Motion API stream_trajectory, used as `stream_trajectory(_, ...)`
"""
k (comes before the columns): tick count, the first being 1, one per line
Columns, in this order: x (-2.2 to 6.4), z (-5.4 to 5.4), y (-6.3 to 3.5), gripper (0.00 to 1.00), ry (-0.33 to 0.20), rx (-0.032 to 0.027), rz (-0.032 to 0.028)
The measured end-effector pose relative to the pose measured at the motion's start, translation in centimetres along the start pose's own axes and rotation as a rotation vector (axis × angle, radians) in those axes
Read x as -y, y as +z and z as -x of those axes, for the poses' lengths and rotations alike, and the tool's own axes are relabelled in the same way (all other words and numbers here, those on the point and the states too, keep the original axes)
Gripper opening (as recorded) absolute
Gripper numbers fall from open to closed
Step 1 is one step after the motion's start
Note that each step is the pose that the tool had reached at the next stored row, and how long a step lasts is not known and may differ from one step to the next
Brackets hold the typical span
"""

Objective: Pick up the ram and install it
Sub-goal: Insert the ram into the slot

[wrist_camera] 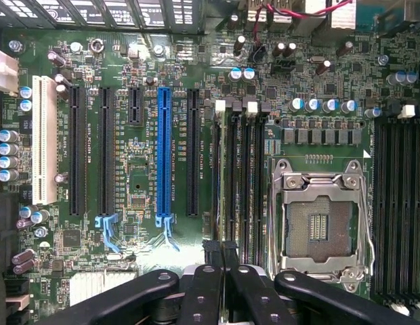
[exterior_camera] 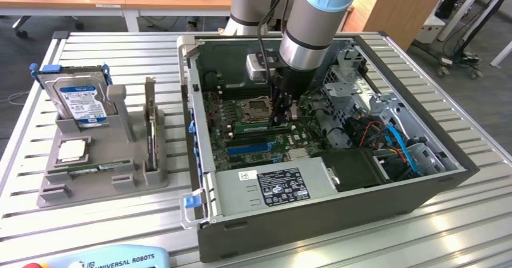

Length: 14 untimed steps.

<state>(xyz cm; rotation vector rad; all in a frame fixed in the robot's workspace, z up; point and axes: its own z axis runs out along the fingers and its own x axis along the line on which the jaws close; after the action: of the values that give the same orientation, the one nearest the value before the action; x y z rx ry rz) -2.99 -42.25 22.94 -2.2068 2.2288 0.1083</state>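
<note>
Arm [exterior_camera: 310, 34] upright, tool [wrist_camera: 221, 250] in PC case [exterior_camera: 320, 220].

The room looks bright on my screen. Glare pools on the slatted table [exterior_camera: 448, 232] in front of the computer case [exterior_camera: 320, 226], toward the exterior view's right. Inside the case, the arm [exterior_camera: 308, 34] shades the motherboard [exterior_camera: 240, 130]. On the wrist view the board is evenly lit, with a pale sheen beside the blue slot [wrist_camera: 166, 149].

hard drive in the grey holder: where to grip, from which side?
Probably pinch the hard drive across its flat faces at the upper edge, coming from above. It stands nearly upright with its lower part sunk in the grey holder, leaving the top free.
</note>
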Motion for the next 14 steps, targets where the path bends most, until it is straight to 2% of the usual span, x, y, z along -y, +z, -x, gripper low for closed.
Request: stream_trajectory(14, -0.01, 0.01, -0.2, 0.11, -0.002, 0.0002, -0.0001)
